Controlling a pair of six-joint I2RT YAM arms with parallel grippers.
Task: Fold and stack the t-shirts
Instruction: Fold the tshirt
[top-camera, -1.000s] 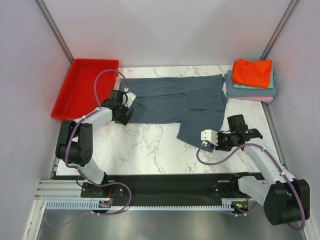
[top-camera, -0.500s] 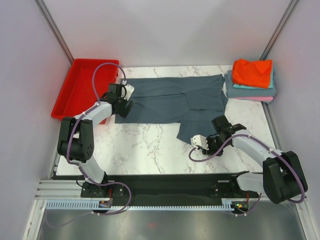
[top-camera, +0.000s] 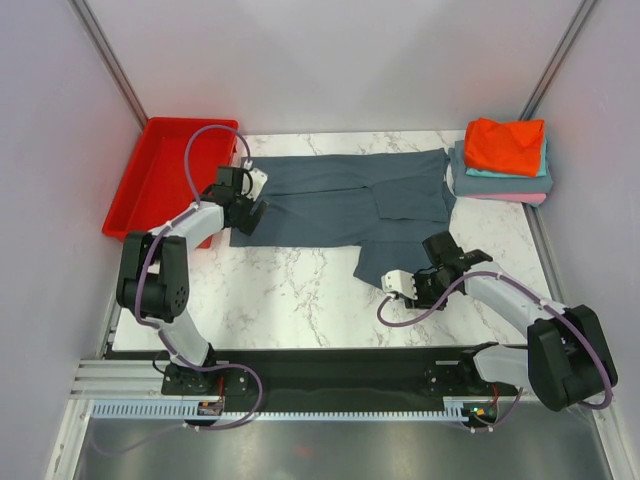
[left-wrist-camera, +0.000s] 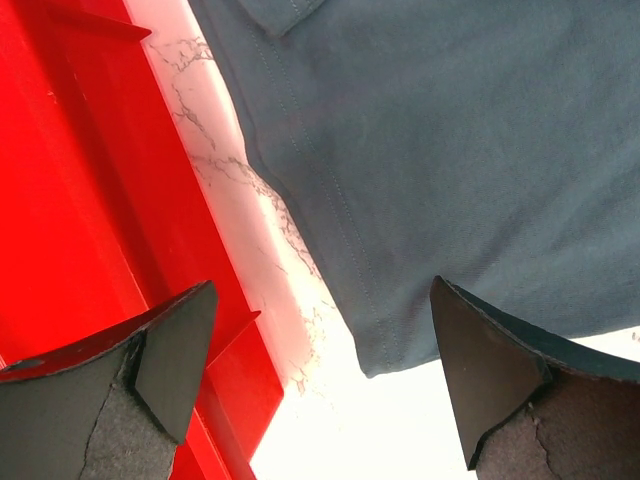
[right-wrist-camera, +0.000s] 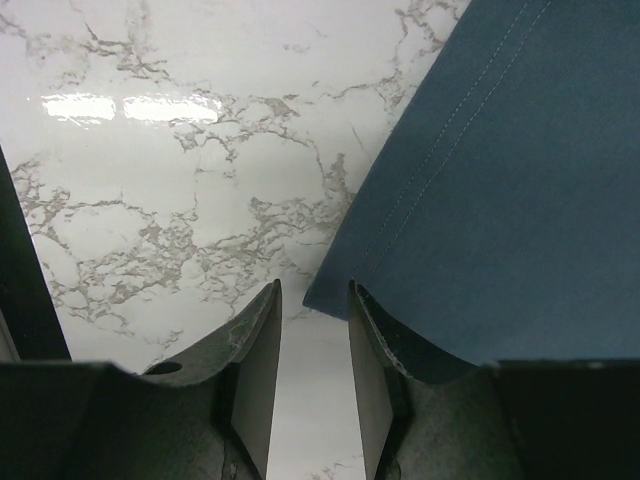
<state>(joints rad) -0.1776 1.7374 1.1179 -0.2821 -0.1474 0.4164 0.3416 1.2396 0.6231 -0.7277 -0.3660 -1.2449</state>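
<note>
**Slate shirt spread flat, a gripper at each end**

Nearest, the right gripper (right-wrist-camera: 313, 290) holds its dark padded fingers a narrow slit apart over the glossy marble-patterned table (top-camera: 290, 290), gripping nothing. The stitched hem corner of the slate blue-grey t-shirt (top-camera: 340, 200) meets one fingertip, perhaps resting on it. Farther back, the left gripper (left-wrist-camera: 322, 285) gapes wide and empty above the shirt's left corner, beside the hard red plastic tray (top-camera: 160, 170). At the far right sits a squared stack, orange-red t-shirt (top-camera: 505, 143) on top.

1. Large slate blue-grey cloth t-shirt (top-camera: 340, 195): plain, with matching stitch lines.
2. Glossy flat tabletop (top-camera: 290, 285) under the right claw (right-wrist-camera: 312, 290): white with grey marble veining.
3. Rectangular plastic tray (top-camera: 165, 170) beside the left claw (left-wrist-camera: 320, 295): bright red.
</note>
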